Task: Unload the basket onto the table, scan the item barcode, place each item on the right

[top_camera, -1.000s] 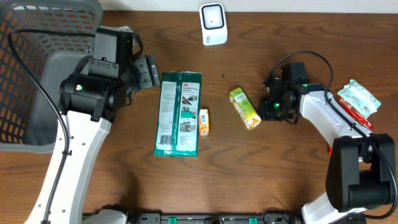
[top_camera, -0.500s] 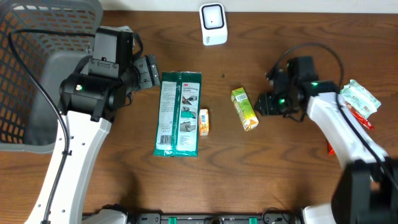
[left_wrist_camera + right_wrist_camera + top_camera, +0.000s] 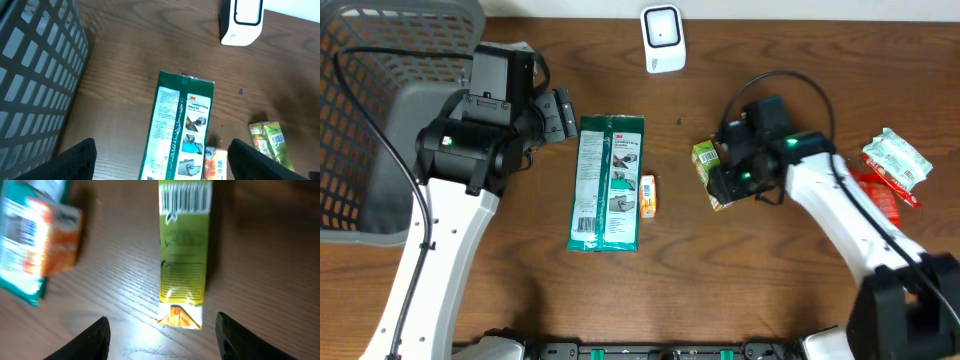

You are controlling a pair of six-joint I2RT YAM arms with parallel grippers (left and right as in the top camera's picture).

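Brown wooden table [image 3: 750,290] carries white scanner [image 3: 662,38]; grey basket [image 3: 400,25] nearby.

On the green packet [image 3: 181,135], left of centre, I read "3M" and "Comfort Grip Gloves". The yellow-green carton [image 3: 183,255] to its right carries a barcode [image 3: 185,197] at its far end; I cannot read its small print.

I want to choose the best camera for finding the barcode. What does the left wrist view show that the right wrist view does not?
Only the left wrist view shows the basket and the white scanner. Both wrist views show the barcode on the yellow-green carton. Both show that carton, the small orange box and the green pack.
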